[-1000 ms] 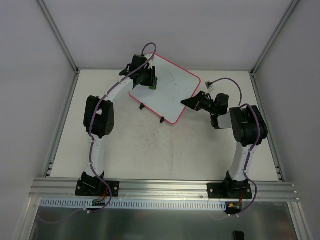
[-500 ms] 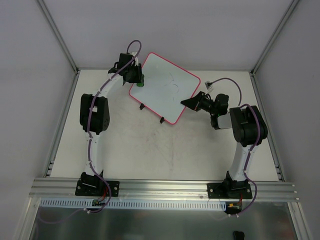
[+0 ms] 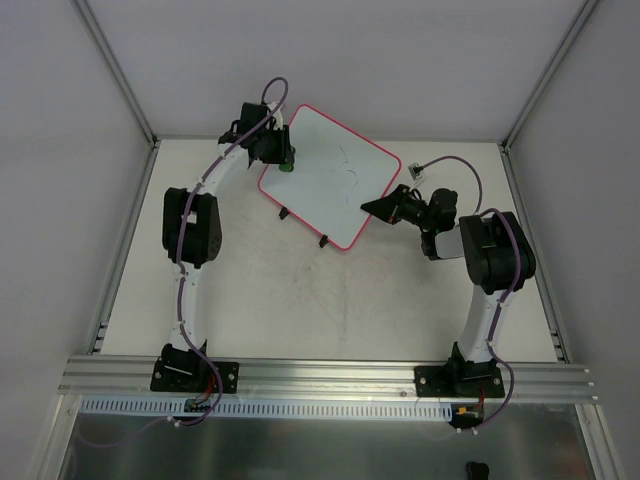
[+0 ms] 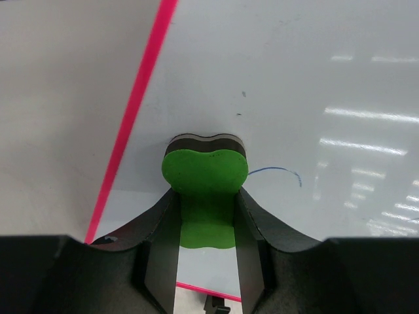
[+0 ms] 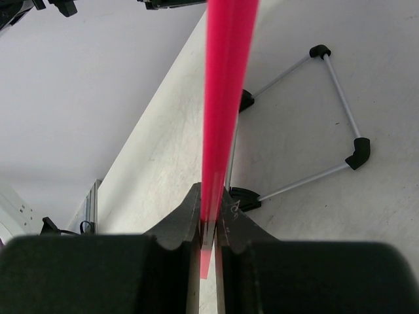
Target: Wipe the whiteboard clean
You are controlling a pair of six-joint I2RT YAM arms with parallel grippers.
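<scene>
The whiteboard [image 3: 335,175], white with a pink-red frame, stands tilted at the back of the table on two black clip feet. Faint dark strokes remain near its middle. My left gripper [image 3: 284,160] is shut on the green bone-shaped eraser [image 4: 204,175] and presses it against the board near its left edge. A thin blue line [image 4: 278,171] lies just right of the eraser. My right gripper [image 3: 380,207] is shut on the board's right edge; in the right wrist view the pink frame [image 5: 226,98] runs up between the fingers [image 5: 236,219].
A wire stand with black joints [image 5: 340,111] lies on the table behind the board. A small white connector with a cable [image 3: 418,171] sits right of the board. Grey walls and metal rails enclose the table.
My left gripper carried the eraser left across the board from its upper-left area to the left edge, then edged slightly right. The right arm and the board stayed put.
</scene>
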